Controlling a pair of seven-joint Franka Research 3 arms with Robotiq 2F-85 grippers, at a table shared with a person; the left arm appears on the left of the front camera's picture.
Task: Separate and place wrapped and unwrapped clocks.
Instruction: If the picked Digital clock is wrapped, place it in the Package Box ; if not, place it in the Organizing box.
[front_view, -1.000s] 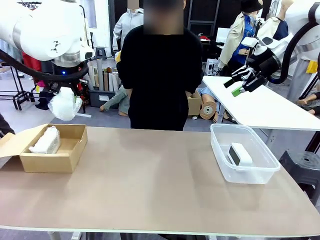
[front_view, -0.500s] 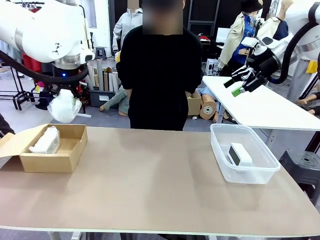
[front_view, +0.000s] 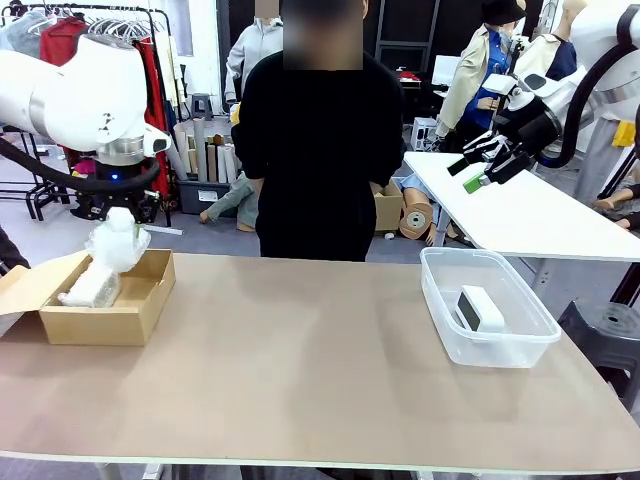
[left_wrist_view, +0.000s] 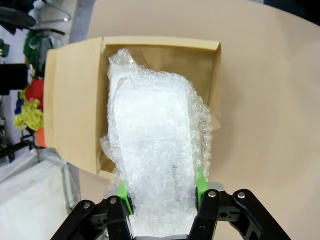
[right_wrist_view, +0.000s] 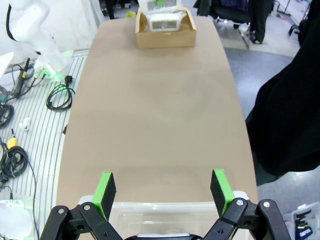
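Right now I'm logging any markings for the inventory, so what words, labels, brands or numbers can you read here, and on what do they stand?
No text can be read with certainty.
Wrapped clock held in the left gripper: dark print under the bubble wrap, too blurred to read.
Cardboard box: no print visible.
Clear plastic bin: no label visible.
Bare clock in the bin: screen dark, nothing legible.

One wrapped clock (front_view: 90, 288) is lying in the cardboard box (front_view: 125, 315) at the table's (front_view: 300, 370) left; another wrapped bundle (front_view: 117, 243) is hanging just above it. The bare clock (front_view: 479, 309) is sitting in the plastic bin (front_view: 520, 345) at the right.

Wrapped clock (front_view: 117, 244) now lower, over cardboard box (front_view: 135, 305).
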